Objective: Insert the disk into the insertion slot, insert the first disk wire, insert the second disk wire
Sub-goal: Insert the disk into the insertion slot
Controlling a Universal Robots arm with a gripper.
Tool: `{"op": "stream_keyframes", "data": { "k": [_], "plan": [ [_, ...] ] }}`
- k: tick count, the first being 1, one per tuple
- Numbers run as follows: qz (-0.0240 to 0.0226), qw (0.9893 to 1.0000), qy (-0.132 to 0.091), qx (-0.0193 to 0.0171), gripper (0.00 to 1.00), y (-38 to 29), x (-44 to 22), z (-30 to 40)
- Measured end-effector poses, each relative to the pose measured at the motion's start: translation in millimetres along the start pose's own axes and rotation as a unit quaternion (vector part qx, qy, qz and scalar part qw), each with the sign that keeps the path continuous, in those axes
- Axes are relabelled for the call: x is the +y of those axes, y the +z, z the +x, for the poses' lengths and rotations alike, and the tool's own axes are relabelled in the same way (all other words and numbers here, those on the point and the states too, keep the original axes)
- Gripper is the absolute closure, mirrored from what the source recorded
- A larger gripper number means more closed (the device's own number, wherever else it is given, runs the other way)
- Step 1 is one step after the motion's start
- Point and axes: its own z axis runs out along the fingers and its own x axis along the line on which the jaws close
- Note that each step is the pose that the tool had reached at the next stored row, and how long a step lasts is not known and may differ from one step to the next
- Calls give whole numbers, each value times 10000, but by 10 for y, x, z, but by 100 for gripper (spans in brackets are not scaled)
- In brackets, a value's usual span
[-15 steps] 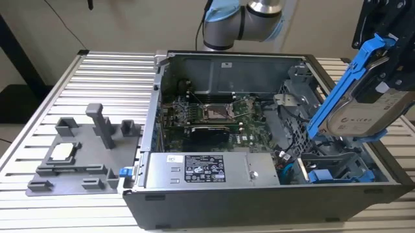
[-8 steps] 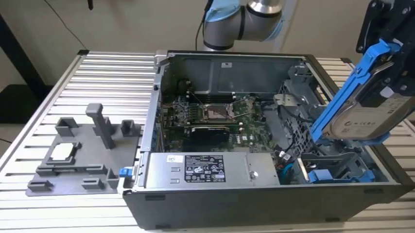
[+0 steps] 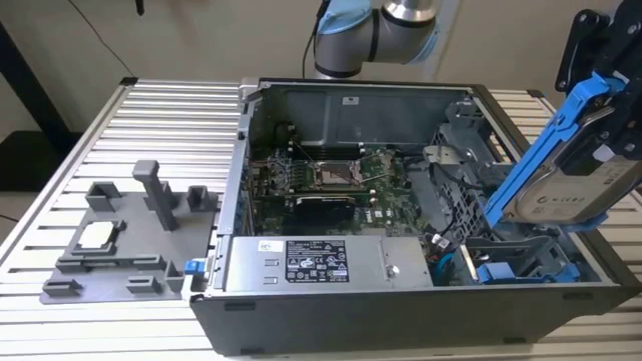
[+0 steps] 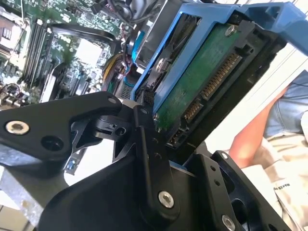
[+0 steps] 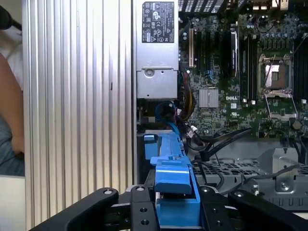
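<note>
1. Claw pinches the disk by the top end of its blue carrier frame. In the first wrist view its black fingers sit tight against either side of the frame.
2. Hanging down from the claw, the disk is tilted rather than upright. Its lower end leans in toward the open computer case.
3. Beneath that lower end, well below the claw, sits the insertion slot, a grey bay in a corner of the case. I cannot tell whether the frame's tip touches the bay's rim, but the disk is plainly not seated.
4. Beside the slot and farther from the claw lies the silver power-supply box.
5. As I judge it, the step in hand is the first of the three, getting the disk into its slot. Neither wire is in: the second wrist view shows the disk's connector edge bare, and black cables lie loose in the case below the claw.
6. Seating the disk calls for taking out the tilt so the frame's sides run parallel to the bay's walls. It then needs a straight push along the bay with the pinch kept firm. A cocked frame would likely jam on the sheet metal, and the loose cables should stay out of its path
</note>
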Motion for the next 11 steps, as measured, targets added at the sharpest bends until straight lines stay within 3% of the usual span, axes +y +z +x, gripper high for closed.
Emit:
{"op": "stream_keyframes", "data": {
  "k": [11],
  "plan": [
    [0, 10000, -2, 0, 67, 119, -23, 21]
  ]
}}
